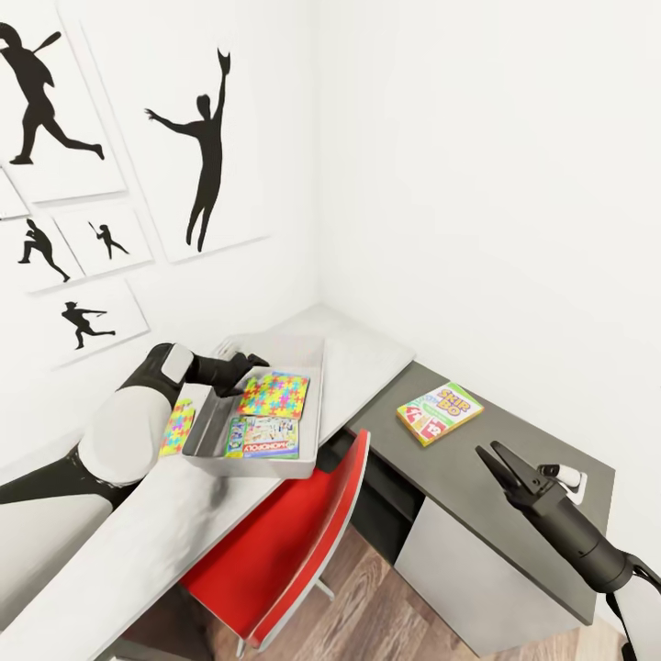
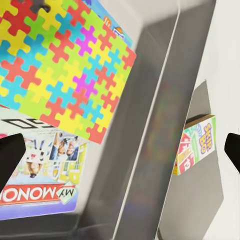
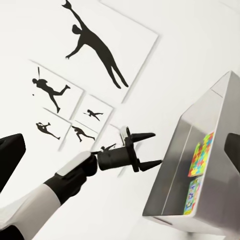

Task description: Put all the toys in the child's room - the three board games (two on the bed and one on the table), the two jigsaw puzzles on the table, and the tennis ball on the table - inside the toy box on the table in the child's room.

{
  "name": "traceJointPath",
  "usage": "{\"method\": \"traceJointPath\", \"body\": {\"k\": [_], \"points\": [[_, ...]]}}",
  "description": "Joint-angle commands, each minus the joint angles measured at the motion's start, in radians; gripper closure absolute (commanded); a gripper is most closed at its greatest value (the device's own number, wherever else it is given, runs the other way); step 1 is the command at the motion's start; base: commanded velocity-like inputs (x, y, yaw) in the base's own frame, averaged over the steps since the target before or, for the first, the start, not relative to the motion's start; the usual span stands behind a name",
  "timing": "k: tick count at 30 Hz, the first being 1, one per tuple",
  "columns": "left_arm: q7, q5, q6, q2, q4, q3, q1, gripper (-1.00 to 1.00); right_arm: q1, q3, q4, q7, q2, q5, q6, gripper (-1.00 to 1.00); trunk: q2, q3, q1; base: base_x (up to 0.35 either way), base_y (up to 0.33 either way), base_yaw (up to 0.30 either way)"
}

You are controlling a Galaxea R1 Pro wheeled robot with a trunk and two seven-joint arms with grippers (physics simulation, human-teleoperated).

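The grey toy box [image 1: 310, 431] stands on the pale table [image 1: 367, 353]. Inside it a jigsaw puzzle [image 1: 274, 395] lies over the far end of a Monopoly board game [image 1: 264, 439]. A second jigsaw puzzle [image 1: 176, 429] lies on the table beside the box, partly behind my left arm. My left gripper [image 1: 255, 361] hovers open and empty over the box's far corner. The yellow-green Skip-Bo board game [image 1: 439, 412] lies on the dark cabinet top. My right gripper [image 1: 487, 449] is open and empty up in the air, well away from it. The tennis ball and the bed are out of view.
A red chair [image 1: 294, 542] is tucked under the table in front of the toy box. A small white object [image 1: 569, 476] sits on the cabinet top [image 1: 514, 431] beside my right wrist. Silhouette posters [image 1: 207, 138] hang on the wall behind the table.
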Motion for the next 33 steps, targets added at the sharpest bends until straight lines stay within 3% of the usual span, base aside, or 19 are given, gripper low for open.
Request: {"method": "traceJointPath", "body": {"k": [1, 4, 9, 12, 17, 20, 26, 33], "points": [[-0.015, -0.010, 0.005, 0.005, -0.003, 0.007, 0.001, -1.00, -0.001, 0.000, 0.000, 0.000, 0.000, -0.003, 0.006, -1.00, -0.002, -0.001, 0.001, 0.000, 0.000, 0.000], [-0.080, -0.010, 0.007, 0.030, -0.005, 0.003, 0.005, -1.00, -0.001, 0.000, 0.000, 0.000, 0.000, -0.003, 0.006, -1.00, -0.002, 0.004, 0.001, 0.000, 0.000, 0.000], [-0.256, -0.017, 0.009, 0.072, -0.009, -0.013, 0.007, -1.00, -0.001, 0.000, 0.000, -0.001, 0.000, -0.003, 0.006, -1.00, -0.002, 0.012, 0.001, 0.000, 0.000, 0.000], [-0.339, -0.018, 0.010, 0.111, -0.010, -0.045, 0.007, -1.00, -0.001, 0.000, 0.000, -0.002, 0.000, -0.003, 0.006, -1.00, -0.002, 0.016, 0.001, 0.000, 0.000, 0.000], [-0.400, -0.019, 0.016, 0.135, -0.010, -0.093, 0.007, -1.00, -0.001, 0.001, 0.000, -0.004, 0.000, -0.004, 0.006, -1.00, -0.002, 0.024, 0.001, 0.000, 0.000, 0.000], [-0.427, -0.019, 0.018, 0.141, -0.010, -0.104, 0.007, -1.00, -0.001, 0.001, 0.000, -0.004, 0.000, -0.004, 0.006, -1.00, -0.002, 0.029, 0.001, -0.005, 0.000, 0.000], [-0.477, -0.017, 0.020, 0.164, -0.009, -0.112, 0.011, -1.00, -0.001, 0.001, 0.000, -0.004, 0.000, -0.003, 0.006, -1.00, -0.002, 0.039, 0.001, -0.062, 0.037, 0.000], [-0.593, -0.020, 0.018, 0.181, -0.008, -0.114, 0.028, -1.00, -0.001, 0.001, 0.000, -0.001, 0.000, -0.003, 0.006, -1.00, -0.002, 0.050, 0.001, -0.039, 0.024, 0.000]]}}
